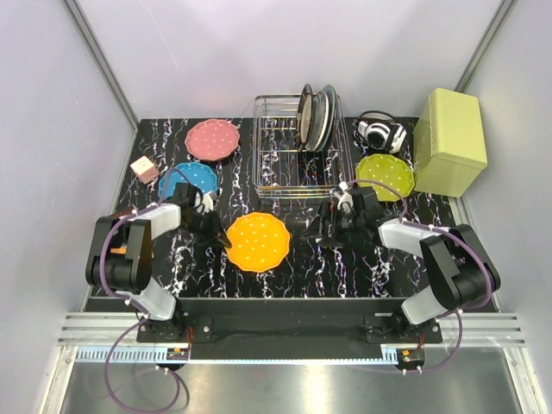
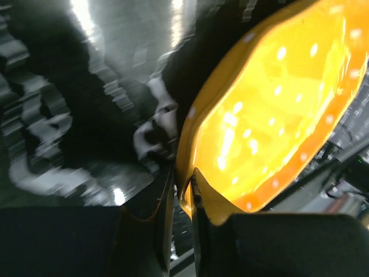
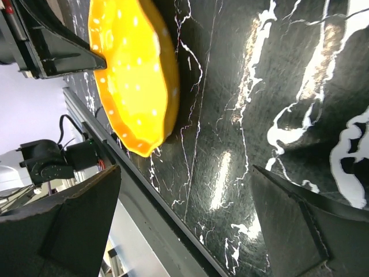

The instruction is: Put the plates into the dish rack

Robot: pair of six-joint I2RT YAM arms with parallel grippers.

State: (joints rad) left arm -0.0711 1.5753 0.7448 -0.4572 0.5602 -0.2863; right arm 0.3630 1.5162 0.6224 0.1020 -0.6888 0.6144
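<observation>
The orange plate (image 1: 257, 241) (image 2: 277, 104) (image 3: 135, 75) lies on the black marble table in front of the dish rack (image 1: 280, 159). My left gripper (image 1: 220, 235) (image 2: 181, 179) is at its left edge, its jaws shut on the plate's scalloped rim. The right gripper (image 1: 321, 226) (image 3: 185, 170) hovers low to the right of the orange plate, wide open with only bare table between its fingers. The pink plate (image 1: 212, 139) and blue plate (image 1: 188, 179) lie left of the rack. The yellow-green plate (image 1: 385, 176) lies to its right.
Grey and dark plates (image 1: 316, 116) stand upright in the rack's back right slots. Headphones (image 1: 382, 134) and a yellow-green box (image 1: 448, 141) sit at the back right. A small pink cube (image 1: 144, 168) rests at the left edge. The table's near edge (image 3: 173, 219) runs close under the right gripper.
</observation>
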